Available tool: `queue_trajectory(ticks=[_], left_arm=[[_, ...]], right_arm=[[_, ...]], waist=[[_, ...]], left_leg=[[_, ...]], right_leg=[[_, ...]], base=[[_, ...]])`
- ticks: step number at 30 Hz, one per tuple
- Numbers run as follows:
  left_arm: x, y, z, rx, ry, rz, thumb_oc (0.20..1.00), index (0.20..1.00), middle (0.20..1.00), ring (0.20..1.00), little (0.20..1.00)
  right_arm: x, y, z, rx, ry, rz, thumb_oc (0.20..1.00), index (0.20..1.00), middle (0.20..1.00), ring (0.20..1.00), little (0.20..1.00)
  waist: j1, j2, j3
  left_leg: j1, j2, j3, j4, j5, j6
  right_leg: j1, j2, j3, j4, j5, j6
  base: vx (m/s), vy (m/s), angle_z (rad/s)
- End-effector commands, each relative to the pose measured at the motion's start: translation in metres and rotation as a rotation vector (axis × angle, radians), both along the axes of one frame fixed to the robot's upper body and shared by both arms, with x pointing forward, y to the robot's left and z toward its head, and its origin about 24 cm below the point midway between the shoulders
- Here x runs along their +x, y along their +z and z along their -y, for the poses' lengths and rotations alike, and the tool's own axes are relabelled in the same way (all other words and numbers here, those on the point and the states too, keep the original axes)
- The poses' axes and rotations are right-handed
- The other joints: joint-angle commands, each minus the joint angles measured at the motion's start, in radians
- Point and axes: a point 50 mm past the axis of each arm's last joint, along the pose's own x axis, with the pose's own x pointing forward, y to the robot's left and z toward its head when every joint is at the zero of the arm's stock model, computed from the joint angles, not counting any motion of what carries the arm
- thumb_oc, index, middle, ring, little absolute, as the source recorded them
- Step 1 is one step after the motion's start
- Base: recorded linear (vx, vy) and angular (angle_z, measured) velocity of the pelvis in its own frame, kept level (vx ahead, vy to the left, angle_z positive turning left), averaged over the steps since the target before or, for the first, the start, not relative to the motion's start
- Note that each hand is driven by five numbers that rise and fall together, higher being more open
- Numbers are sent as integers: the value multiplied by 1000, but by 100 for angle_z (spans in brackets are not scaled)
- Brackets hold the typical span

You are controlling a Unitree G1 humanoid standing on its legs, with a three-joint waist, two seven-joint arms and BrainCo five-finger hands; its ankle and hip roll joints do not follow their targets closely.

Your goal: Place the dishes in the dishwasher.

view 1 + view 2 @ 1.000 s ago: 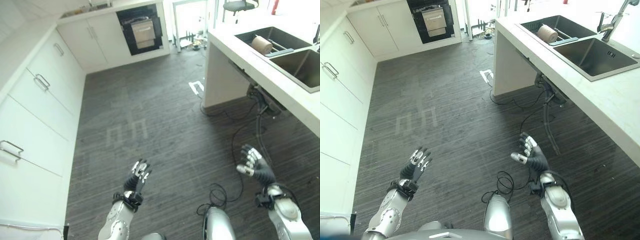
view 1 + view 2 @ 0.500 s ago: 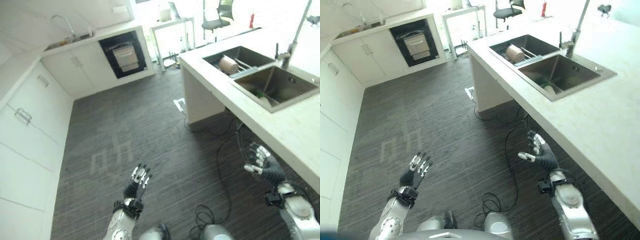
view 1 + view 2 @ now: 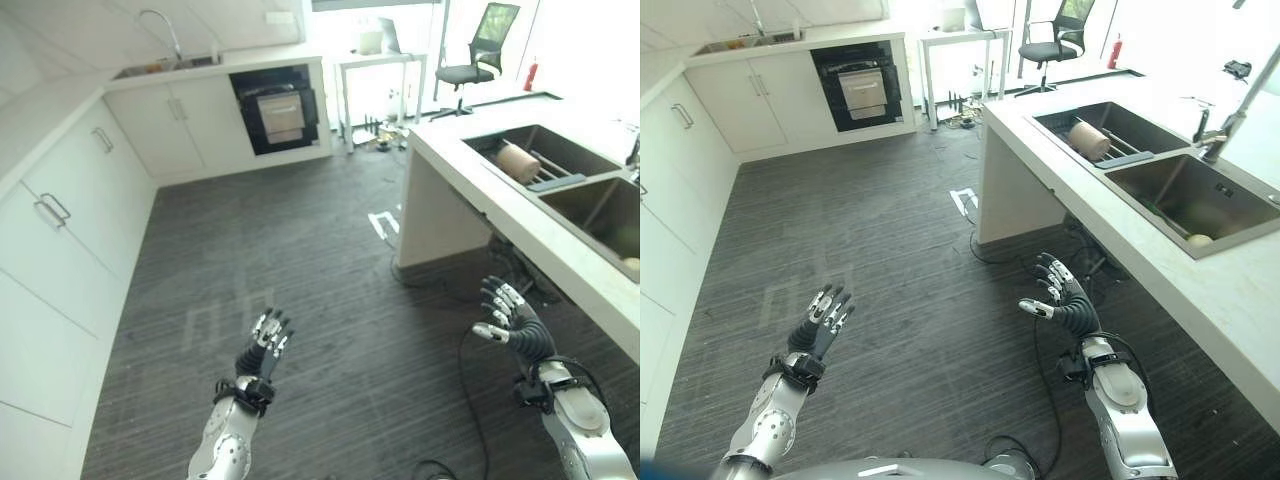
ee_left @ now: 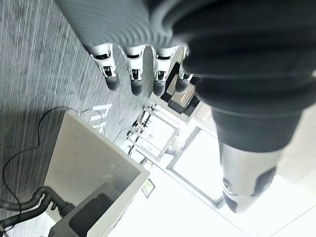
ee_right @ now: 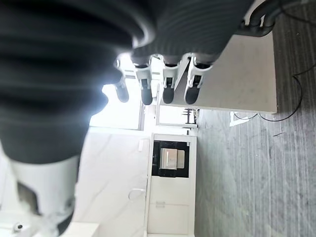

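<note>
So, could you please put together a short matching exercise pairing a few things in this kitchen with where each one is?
Things:
1. dishwasher
2. brown cup
3. office chair
4. left hand

Places:
A. lying in the sink basin on the counter
B. raised open over the dark floor
C. built into the far white cabinets
D. by the bright far wall, past the counter

Pairs: 1-C, 2-A, 3-D, 4-B

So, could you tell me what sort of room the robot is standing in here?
A kitchen, most likely: a double sink is set into a white counter on the robot's right, white cabinets line its left, and a dark built-in appliance, probably the dishwasher, sits in the far wall.
</note>
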Motion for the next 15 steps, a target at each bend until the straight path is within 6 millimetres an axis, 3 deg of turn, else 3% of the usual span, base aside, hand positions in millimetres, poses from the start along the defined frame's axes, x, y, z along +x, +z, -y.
queue_trajectory(ticks=[1,3,4,5,6,7,10,13,14,15], left_arm=[[6,25,-6,44,23,121,1000,1000,1000,1000,1000],[8,27,-5,38,14,122,1000,1000,1000,1000,1000],[7,26,-5,36,3,121,1000,1000,1000,1000,1000],[6,25,-3,44,-21,118,1000,1000,1000,1000,1000],[6,24,2,49,-56,112,1000,1000,1000,1000,1000],[6,26,4,57,-61,115,1000,1000,1000,1000,1000],[4,25,2,60,-55,112,1000,1000,1000,1000,1000],[2,22,2,16,-21,85,1000,1000,1000,1000,1000],[0,21,0,-7,-7,81,1000,1000,1000,1000,1000],[-2,21,0,-28,7,79,1000,1000,1000,1000,1000]], right_arm=[[6,21,4,-47,-2,127,1000,1000,1000,1000,1000],[2,21,9,-44,-16,128,1000,1000,1000,1000,1000],[-3,19,15,-42,-26,125,1000,1000,1000,1000,1000],[-6,18,21,-41,-44,125,1000,1000,1000,1000,1000],[-10,16,23,-39,-72,120,1000,1000,1000,1000,1000],[-11,16,20,-36,-73,122,1000,1000,1000,1000,1000],[-8,16,17,-61,-72,132,1000,1000,1000,1000,1000],[0,20,13,-61,-54,134,1000,1000,1000,1000,1000],[3,21,12,-77,-50,136,1000,1000,1000,1000,1000],[4,21,16,-116,-50,131,1000,1000,1000,1000,1000]], waist=[[-15,-1,40],[-22,-9,39],[-23,-39,40],[-44,-56,40],[-73,-63,31],[-83,-66,32],[-81,-69,21],[-63,-67,-1],[-56,-63,-11],[-46,-56,-14]], left_leg=[[-35,54,-106,85,-79,-42],[-33,38,-132,85,-81,-40],[-25,7,-133,85,-96,-35],[-10,-24,-157,85,-126,-21],[1,-50,-190,85,-155,-9],[23,-58,-206,85,-182,-4],[45,-62,-213,85,-205,2],[71,-46,-190,85,-214,-11],[92,-40,-178,85,-213,-22],[122,-44,-178,85,-164,-45]], right_leg=[[2,218,-62,-219,160,-44],[15,254,-59,-350,160,-54],[-55,221,-30,-360,95,-59],[-149,227,85,-360,98,-48],[-229,226,190,-360,149,-31],[-275,207,200,-360,179,-21],[-261,222,222,-360,149,-13],[-236,213,169,-360,124,-19],[-218,226,162,-360,110,-33],[-196,248,155,-360,89,-54]], base=[[216,-14,34],[244,-100,37],[341,-241,49],[470,-358,57],[548,-428,109],[430,-330,143],[338,-307,104],[273,-254,93],[329,-261,95],[445,-349,56]])
